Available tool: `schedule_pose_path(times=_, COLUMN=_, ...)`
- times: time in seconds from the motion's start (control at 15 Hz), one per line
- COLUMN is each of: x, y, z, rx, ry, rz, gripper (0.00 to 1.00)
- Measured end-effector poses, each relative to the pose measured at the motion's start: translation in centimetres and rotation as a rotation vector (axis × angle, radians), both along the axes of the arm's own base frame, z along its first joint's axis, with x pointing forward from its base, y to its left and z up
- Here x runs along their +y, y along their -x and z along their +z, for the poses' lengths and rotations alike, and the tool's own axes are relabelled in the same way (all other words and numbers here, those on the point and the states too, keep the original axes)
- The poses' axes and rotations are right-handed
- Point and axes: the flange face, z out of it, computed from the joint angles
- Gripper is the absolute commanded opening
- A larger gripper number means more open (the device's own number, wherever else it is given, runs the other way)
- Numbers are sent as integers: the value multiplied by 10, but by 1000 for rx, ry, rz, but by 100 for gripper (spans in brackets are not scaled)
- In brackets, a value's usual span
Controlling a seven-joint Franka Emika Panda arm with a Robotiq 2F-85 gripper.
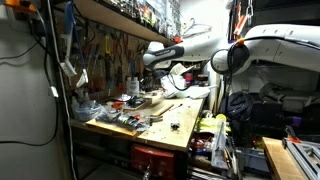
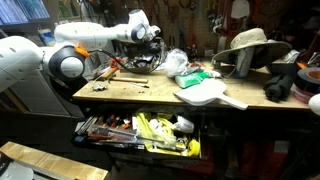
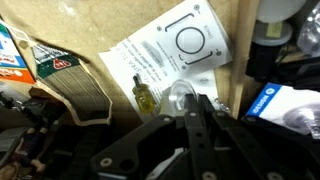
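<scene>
My gripper [image 3: 193,97] has its two black fingers closed on something thin. It hovers over the back of a cluttered wooden workbench [image 2: 130,92], as both exterior views show [image 1: 149,60] [image 2: 155,38]. Held between the fingertips is a clear rounded plastic piece [image 3: 178,96]. Next to it is a small yellow-handled screwdriver [image 3: 145,97], resting on a white printed sheet with a circle drawing [image 3: 175,50].
A piece of cardboard packaging [image 3: 70,88] lies to one side and a blue and white box [image 3: 278,100] to the other. The bench has a straw hat [image 2: 250,45], a white paddle-shaped piece [image 2: 210,94], an open tool drawer [image 2: 140,130] and hanging wall tools [image 1: 110,50].
</scene>
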Motion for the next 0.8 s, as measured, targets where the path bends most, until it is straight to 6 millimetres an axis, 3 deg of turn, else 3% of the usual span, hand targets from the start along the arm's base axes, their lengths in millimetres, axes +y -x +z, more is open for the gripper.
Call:
schedule_pose_path(times=0.33, x=28, y=-8, z=10, rx=-39, ry=-53, rz=198, gripper=2)
schedule_pose_path(times=0.8, x=53, y=-9, z=-2, rx=27, ry=-119, rz=363, gripper=2)
